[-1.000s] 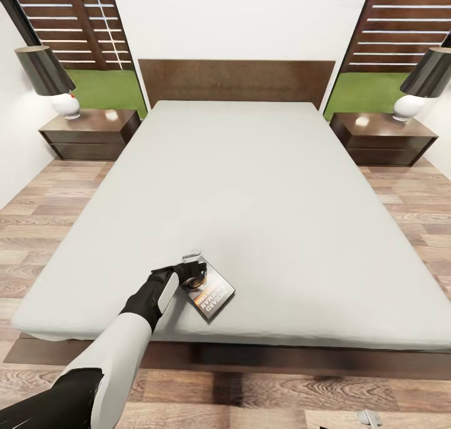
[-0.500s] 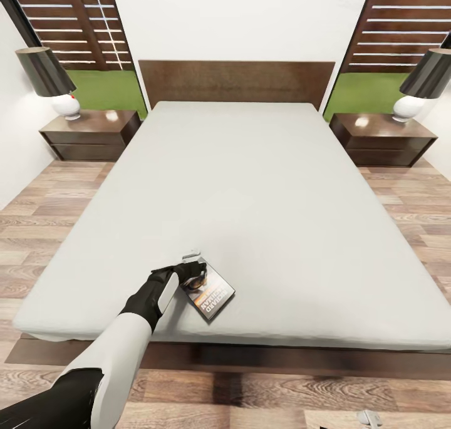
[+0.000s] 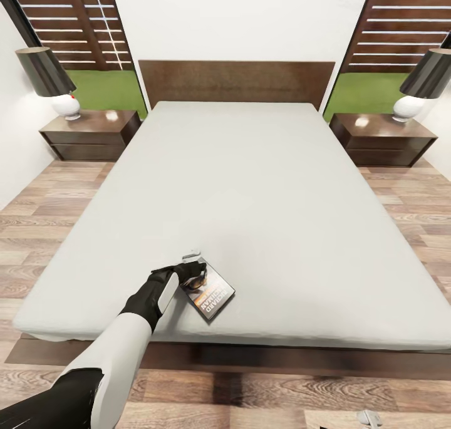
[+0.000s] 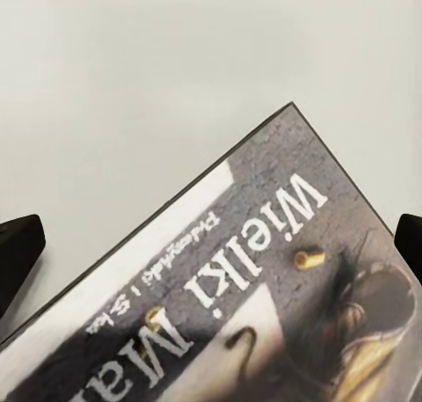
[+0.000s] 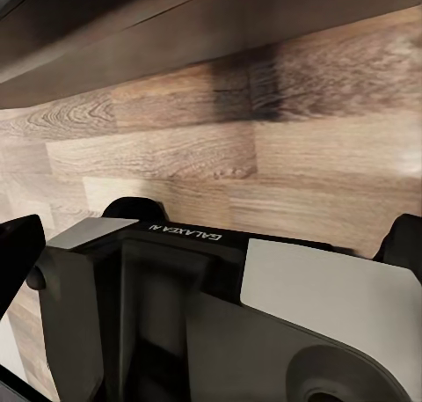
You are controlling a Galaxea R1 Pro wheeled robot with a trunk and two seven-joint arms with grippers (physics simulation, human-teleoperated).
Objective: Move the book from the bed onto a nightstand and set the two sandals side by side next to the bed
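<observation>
The book (image 3: 213, 294) lies flat on the bed's pale mattress (image 3: 250, 185), close to its front edge, dark cover up with white lettering. My left gripper (image 3: 193, 272) hovers over the book's far left corner. In the left wrist view the book (image 4: 290, 296) lies between the two black fingertips (image 4: 18, 252), which are spread wide: the left gripper (image 4: 213, 244) is open and holds nothing. My right gripper (image 5: 211, 248) is open, low over the wood floor (image 5: 308, 138) beside my own base. A nightstand (image 3: 91, 131) stands left of the headboard and another (image 3: 382, 138) right. The sandals are out of view.
Each nightstand carries a lamp with a white base and black shade, one on the left (image 3: 47, 78) and one on the right (image 3: 426, 81). Wood-plank floor (image 3: 56, 228) runs along both sides of the bed. The dark bed frame (image 3: 282, 357) juts out below the mattress.
</observation>
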